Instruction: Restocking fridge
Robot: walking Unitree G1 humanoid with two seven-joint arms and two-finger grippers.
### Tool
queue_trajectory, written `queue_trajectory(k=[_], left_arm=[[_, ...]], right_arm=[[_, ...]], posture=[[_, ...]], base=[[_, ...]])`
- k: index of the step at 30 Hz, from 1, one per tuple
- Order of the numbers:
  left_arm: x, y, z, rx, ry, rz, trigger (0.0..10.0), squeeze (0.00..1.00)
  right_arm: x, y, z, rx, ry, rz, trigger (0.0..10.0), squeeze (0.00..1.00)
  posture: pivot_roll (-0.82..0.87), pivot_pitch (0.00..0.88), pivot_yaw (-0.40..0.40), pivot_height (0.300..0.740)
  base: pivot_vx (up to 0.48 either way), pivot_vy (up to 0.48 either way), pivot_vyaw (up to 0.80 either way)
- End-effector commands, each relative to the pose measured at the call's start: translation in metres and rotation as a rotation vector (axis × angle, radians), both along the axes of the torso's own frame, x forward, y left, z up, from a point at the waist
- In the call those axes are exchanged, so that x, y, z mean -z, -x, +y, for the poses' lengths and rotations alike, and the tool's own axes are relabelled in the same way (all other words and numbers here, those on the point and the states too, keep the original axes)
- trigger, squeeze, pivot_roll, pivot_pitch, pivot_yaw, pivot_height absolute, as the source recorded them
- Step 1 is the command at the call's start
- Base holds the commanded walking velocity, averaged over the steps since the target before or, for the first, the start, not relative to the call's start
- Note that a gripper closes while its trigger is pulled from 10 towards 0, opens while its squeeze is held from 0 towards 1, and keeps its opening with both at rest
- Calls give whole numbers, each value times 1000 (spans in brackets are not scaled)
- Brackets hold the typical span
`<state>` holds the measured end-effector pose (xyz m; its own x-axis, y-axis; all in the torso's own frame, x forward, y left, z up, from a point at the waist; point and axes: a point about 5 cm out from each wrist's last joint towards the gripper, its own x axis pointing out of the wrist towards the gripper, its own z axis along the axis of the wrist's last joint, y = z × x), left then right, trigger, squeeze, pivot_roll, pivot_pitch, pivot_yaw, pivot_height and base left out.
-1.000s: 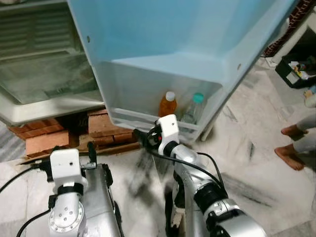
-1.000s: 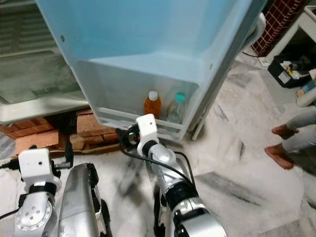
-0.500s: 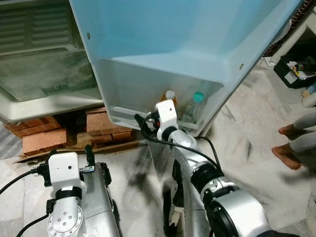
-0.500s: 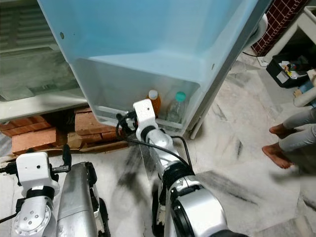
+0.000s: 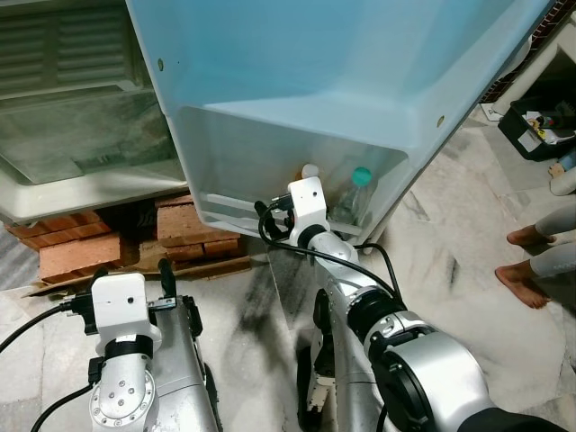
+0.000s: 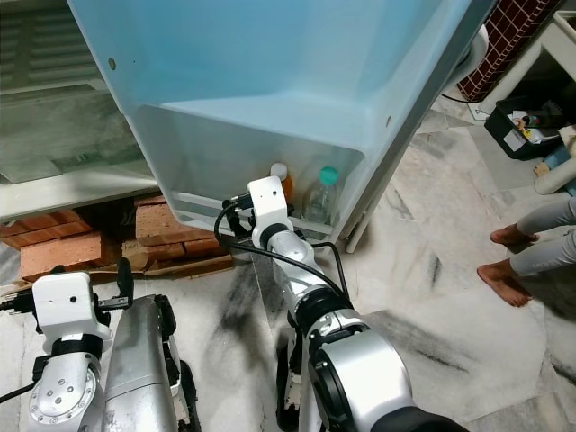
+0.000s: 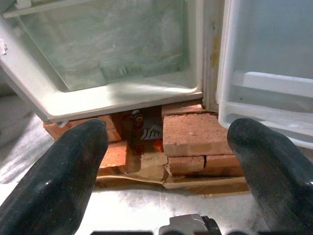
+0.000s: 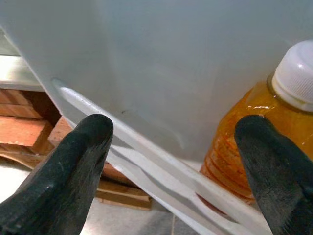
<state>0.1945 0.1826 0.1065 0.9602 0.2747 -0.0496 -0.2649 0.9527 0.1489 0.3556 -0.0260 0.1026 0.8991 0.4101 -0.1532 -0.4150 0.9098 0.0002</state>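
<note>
The open fridge door [image 5: 342,72] carries a low white door shelf [image 5: 225,209]. In it stand an orange juice bottle [image 8: 244,142] with a white cap [image 5: 310,170] and a clear bottle with a teal cap [image 5: 360,180]. My right gripper [image 8: 173,132] is stretched forward to the shelf rail and is open with nothing between its fingers [image 8: 73,166]. The orange bottle stands just beyond the rail, close to one finger. My left gripper [image 7: 166,132] is held low near my body, open and empty, facing the fridge's bottom edge.
The fridge stands on stacked red bricks [image 5: 85,252] and cardboard. A clear crisper drawer [image 5: 81,153] shows inside the fridge at left. A person's bare feet [image 5: 526,279] are on the marble floor at right, and a black box of items [image 5: 540,126] sits behind them.
My right arm has reached forward and up to the door shelf, and its wrist now covers most of the orange bottle. The left arm has barely moved.
</note>
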Motion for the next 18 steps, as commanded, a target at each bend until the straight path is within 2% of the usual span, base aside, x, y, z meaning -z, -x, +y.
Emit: queue_trajectory(k=[1,11,15,18], left_arm=[[5,3,1,-9,-11,33,10000,0],[5,1,2,-14,-19,32,10000,0],[5,2,3,-17,-19,32,10000,0],[5,1,4,-15,-19,31,10000,0]], right_arm=[[0,1,8,-7,-2,8,10000,0],[5,-2,-16,61,53,-13,10000,0],[6,-3,-28,76,38,-30,10000,0],[6,-2,-33,55,-14,-31,10000,0]], posture=[[150,264,-99,522],[149,255,-98,522],[146,252,-98,522],[139,246,-95,522]], base=[[0,0,0],[0,0,0],[0,0,0],[0,0,0]])
